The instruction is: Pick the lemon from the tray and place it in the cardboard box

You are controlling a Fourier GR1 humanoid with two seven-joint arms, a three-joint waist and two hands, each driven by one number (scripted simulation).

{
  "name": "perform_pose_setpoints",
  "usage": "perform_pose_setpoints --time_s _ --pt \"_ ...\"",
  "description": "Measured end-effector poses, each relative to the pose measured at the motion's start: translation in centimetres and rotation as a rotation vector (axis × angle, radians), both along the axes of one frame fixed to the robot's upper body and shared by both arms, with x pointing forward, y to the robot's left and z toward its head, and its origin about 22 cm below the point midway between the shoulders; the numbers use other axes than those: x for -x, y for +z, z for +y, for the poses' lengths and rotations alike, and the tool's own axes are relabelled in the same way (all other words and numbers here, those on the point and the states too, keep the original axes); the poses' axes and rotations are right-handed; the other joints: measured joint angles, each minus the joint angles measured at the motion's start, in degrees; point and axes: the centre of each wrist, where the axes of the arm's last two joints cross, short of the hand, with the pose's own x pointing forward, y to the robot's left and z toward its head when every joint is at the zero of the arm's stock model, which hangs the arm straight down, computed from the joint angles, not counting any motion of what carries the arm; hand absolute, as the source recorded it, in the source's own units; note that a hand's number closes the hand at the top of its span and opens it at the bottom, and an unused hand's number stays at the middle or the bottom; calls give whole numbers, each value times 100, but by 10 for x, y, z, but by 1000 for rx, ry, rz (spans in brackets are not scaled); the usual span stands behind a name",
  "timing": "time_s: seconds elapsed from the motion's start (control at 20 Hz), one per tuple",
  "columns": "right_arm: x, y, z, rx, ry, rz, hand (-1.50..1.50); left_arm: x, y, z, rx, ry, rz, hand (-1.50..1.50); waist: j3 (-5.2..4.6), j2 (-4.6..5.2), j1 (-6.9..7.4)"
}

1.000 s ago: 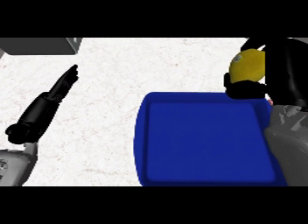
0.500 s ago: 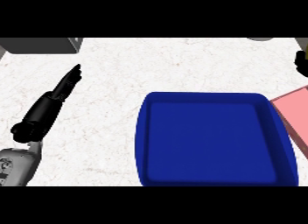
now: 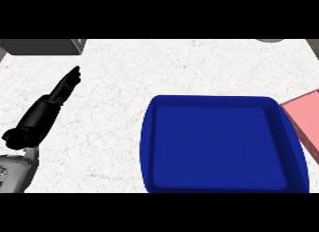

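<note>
The white counter (image 3: 162, 72) holds a blue tray (image 3: 292, 149) with nothing in it; a pink box (image 3: 312, 122) edges in at right. The left hand (image 3: 52, 102) rests at left, fingers straight and together. The lemon shows nowhere, perhaps carried off right; placing is unconfirmed.

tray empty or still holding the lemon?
Empty. The blue tray shows only bare floor inside; no lemon is in view anywhere.

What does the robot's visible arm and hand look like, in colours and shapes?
Only the left arm shows. Its forearm is light grey, rounded, with small dark markings. A black wrist section joins it to the left hand, which is all black, long and slim, narrowing toward the fingertips. No cables show.
</note>
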Motion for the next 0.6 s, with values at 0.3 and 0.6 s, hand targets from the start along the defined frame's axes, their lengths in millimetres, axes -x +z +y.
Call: perform_pose_setpoints --time_s 0.3,0.6 --pt "11 -19 -49 -61 27 199 150 -3 -2 -5 2 -4 8 0 0 3 -5" --pt "22 -34 -87 -154 97 341 -150 -3 -2 -7 -2 -8 4 0 2 3 10"
